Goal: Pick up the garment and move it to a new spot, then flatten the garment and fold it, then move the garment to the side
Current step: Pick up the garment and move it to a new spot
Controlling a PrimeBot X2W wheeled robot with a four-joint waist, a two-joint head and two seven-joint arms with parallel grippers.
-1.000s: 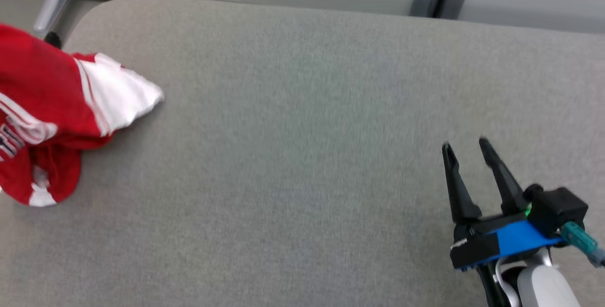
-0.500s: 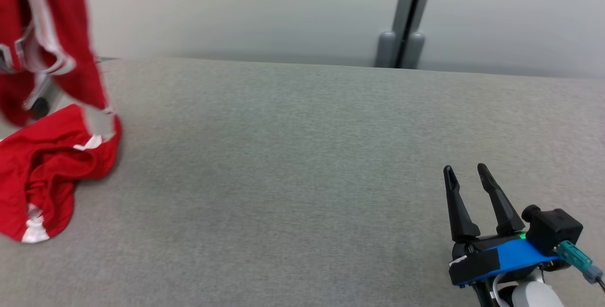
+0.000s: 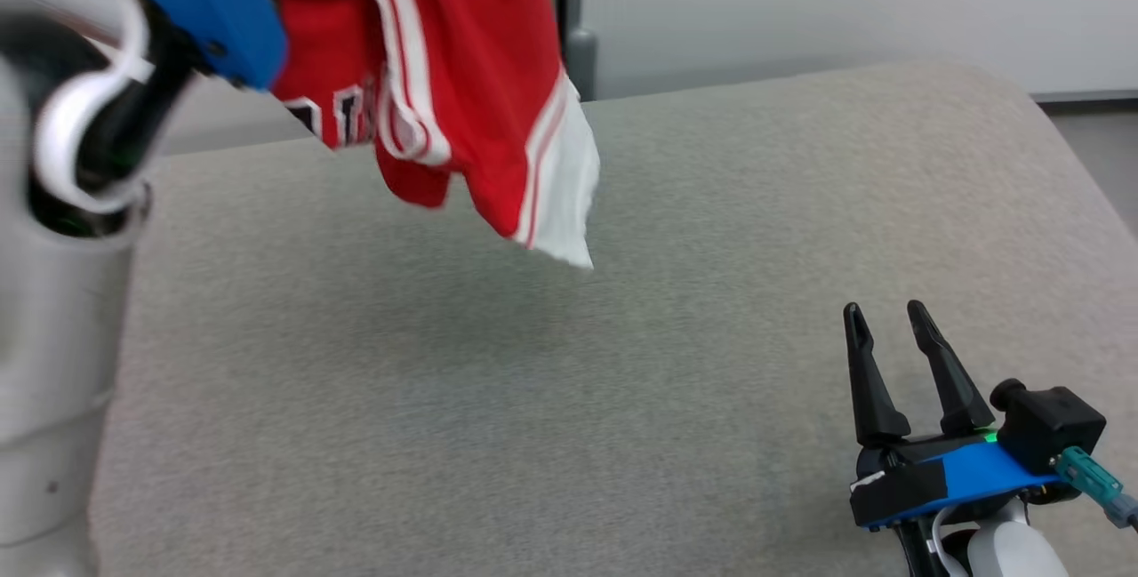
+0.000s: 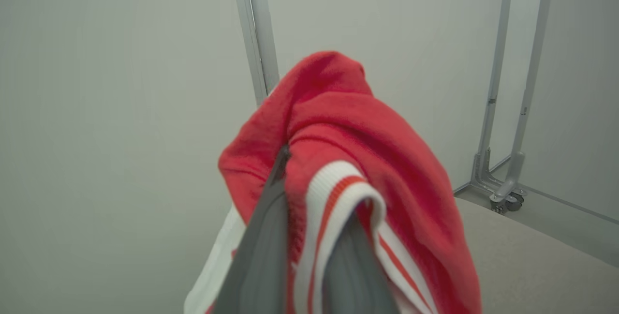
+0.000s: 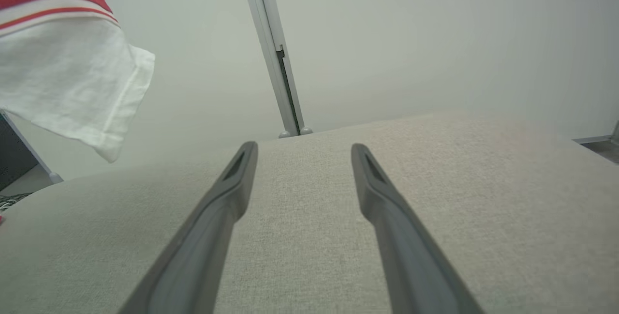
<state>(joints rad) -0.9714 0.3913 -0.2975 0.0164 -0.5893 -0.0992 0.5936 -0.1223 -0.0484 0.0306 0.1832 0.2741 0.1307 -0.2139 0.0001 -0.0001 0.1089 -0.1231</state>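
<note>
Garment (image 3: pixel 444 70), a red jersey with white trim and stripes, hangs bunched in the upper left of the head view, clear of the grey tabletop (image 3: pixel 533 399), its white sleeve hem (image 3: pixel 560 221) dangling lowest. The left end effector (image 4: pixel 309 198) is pinched nearly closed on a fold of the cloth, which drapes over both its fingers in the left wrist view. At the lower right of the head view, the right end effector (image 3: pixel 885 310) sits low over the tabletop, fingers spread wide with nothing between them. By the look of it, the pick-up is done and the carry to a new spot is in hand; setting down, flattening, folding and moving the garment aside all remain.
</note>
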